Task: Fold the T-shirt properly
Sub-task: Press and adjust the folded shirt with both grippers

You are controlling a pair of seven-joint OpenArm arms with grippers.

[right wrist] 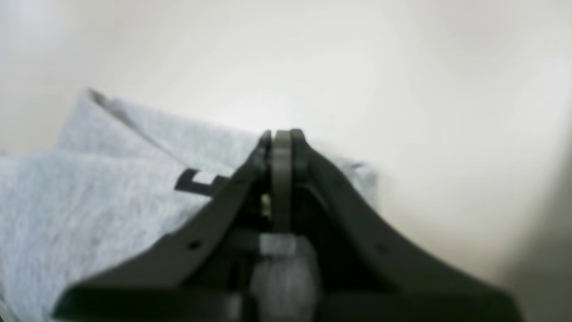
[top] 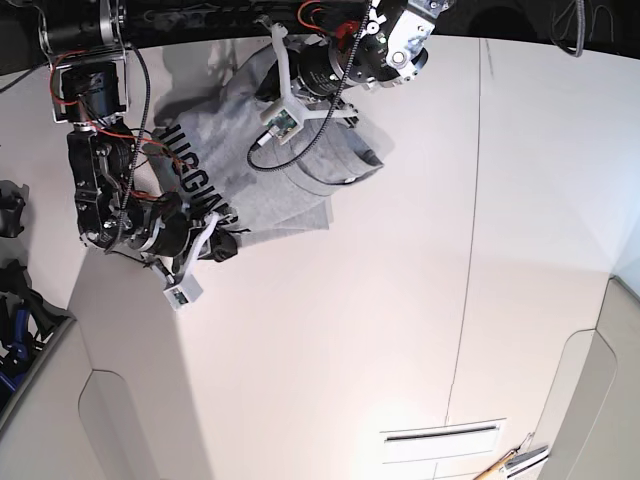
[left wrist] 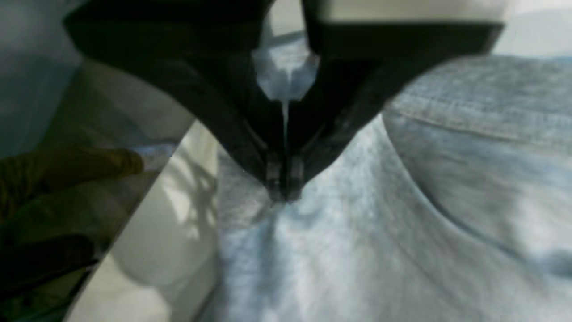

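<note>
The heather-grey T-shirt (top: 290,170) lies bunched at the far left of the white table (top: 400,300), with black capitals (top: 190,175) showing on its left part. My left gripper (left wrist: 283,194) is shut, its tips pinching the shirt's cloth (left wrist: 357,223) beside a stitched hem (left wrist: 469,120). My right gripper (right wrist: 281,134) is shut and sits at the shirt's near edge (right wrist: 111,201). Cloth shows between its jaws. In the base view the right gripper (top: 226,244) touches the shirt's lower left edge.
The table's far edge (left wrist: 134,214) runs close to my left gripper, with a dark yellowish object (left wrist: 67,170) beyond it. Dark gear (top: 12,300) stands off the table's left side. A slot (top: 440,435) and tools (top: 510,463) are at the near right.
</note>
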